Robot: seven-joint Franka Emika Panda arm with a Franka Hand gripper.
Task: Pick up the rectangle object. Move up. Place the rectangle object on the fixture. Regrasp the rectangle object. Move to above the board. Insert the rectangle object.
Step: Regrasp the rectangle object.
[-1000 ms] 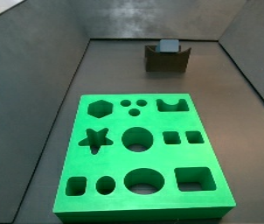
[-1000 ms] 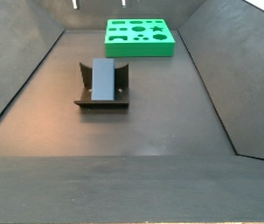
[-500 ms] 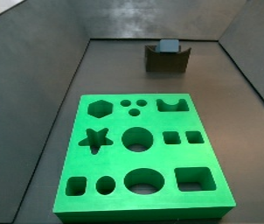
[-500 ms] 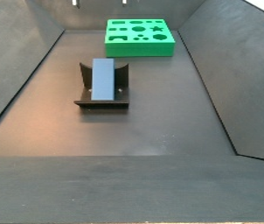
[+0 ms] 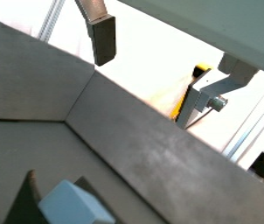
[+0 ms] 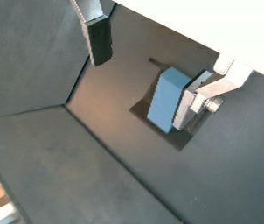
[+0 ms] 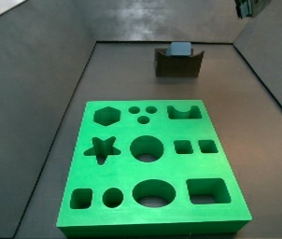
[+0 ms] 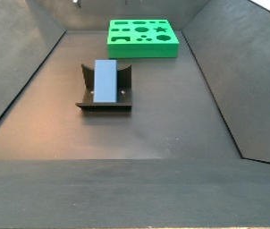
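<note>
Looking at where things lie, I judge the step in hand to be the regrasp: the rectangle object (image 8: 105, 81) sits in the notch of the fixture (image 8: 104, 99), lying along it with its long face up, and nothing is holding it. The board (image 8: 142, 38) is well beyond the fixture along the floor, its cutouts all unfilled as far as I can see.

The gripper (image 6: 158, 52) is high above the fixture and off to one side of it. In a side view only a small dark part of it (image 7: 246, 7) pokes in at the upper edge, up above and to one side of the fixture. In both wrist views the fingers are spread wide with nothing between them; one dark pad (image 5: 103, 40) shows clearly, and the far finger's mount is visible but its pad is not.

To do this well, I would first bring the gripper directly over the fixture, so the block sits midway between the fingers in a wrist view (image 6: 166, 96). I would line the pads up with the block's two broad parallel faces, not its ends, then come straight down. I would close only when the pads are well down the block yet clear of the fixture's walls. An off-centre pinch would, I think, tilt it and spoil the later insertion.
</note>
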